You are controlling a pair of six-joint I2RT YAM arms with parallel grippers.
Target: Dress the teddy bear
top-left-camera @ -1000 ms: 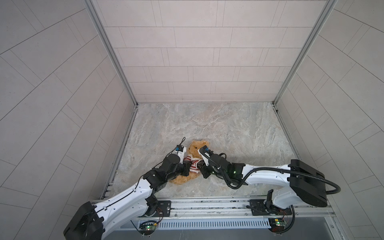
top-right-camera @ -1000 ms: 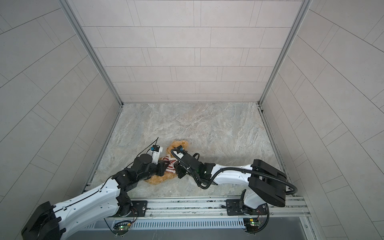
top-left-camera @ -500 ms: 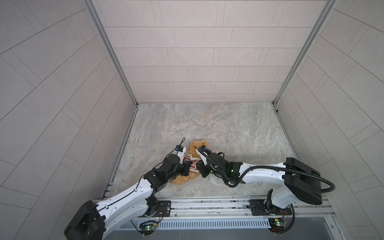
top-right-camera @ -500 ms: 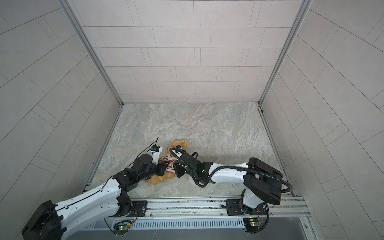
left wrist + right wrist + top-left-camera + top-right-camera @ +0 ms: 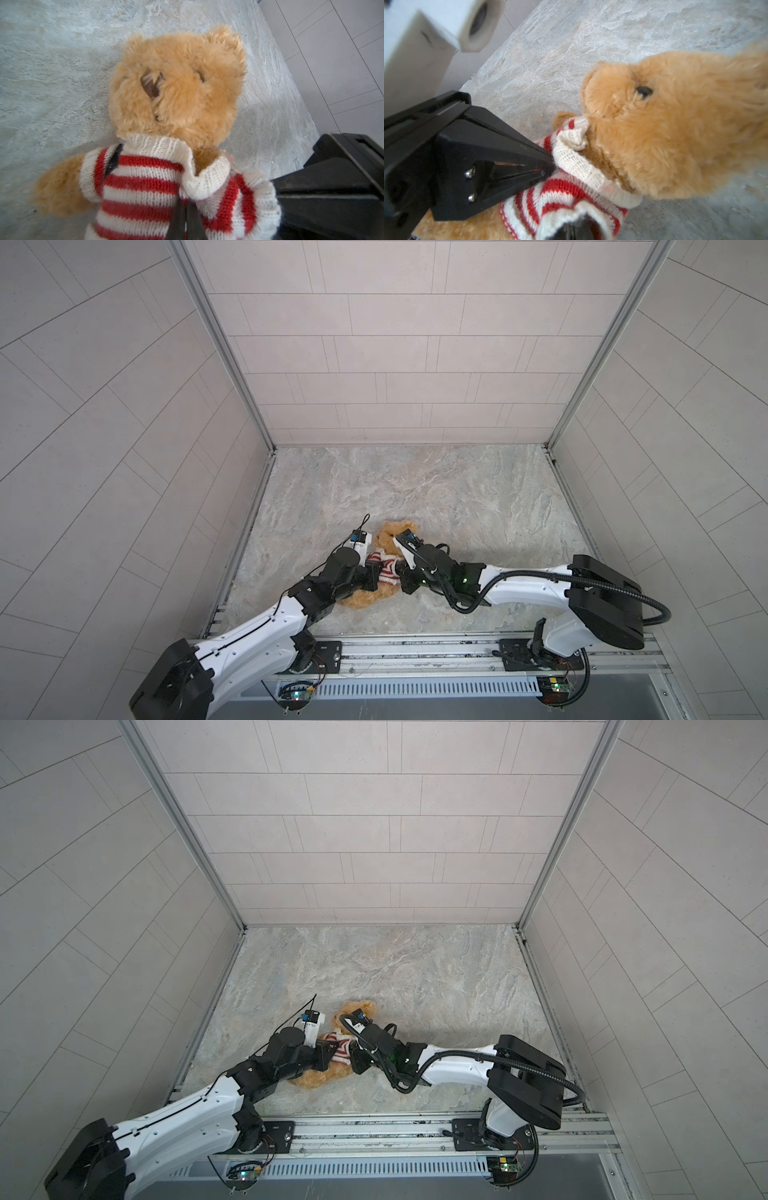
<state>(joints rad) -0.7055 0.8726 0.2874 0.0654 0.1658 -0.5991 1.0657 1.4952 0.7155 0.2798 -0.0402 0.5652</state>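
**Item.** Teddy bear (image 5: 387,535) lies face up on the counter (image 5: 457,497), close to the front edge and left of mid, head toward the back edge. Sweater (image 5: 384,568), red/white stripe, is on the torso. Its collar (image 5: 158,145) sits at the neck but gapes on one side.

**Left claw** (image 5: 186,209). Tips pressed together, pinching the sweater front just below the collar. Judged purpose: anchor the knit and keep the bear flat so the other arm can pull w/o dragging it.

**Right claw** (image 5: 574,227). Tips pressed together inside the white ribbed edge of a sleeve (image 5: 259,197) at the bear's side. One paw (image 5: 56,182) is out through the opposite sleeve. No paw shows on the right-claw side, so that arm is prob. inside the knit, though I cannot confirm. Judged step: work this sleeve over the arm.

**Clearance.**
- The claws meet across the torso from opposite sides, just beside ea. other, w/ little room between the wrists.
- The front edge is near the bear's legs, and the left edge is also near.
- The back and right of the counter offer wide room, the best direction for a pull or reposition.

**Risk (judged).** The knit may stretch rather than slide, and the light plush may lift w/ the pull.
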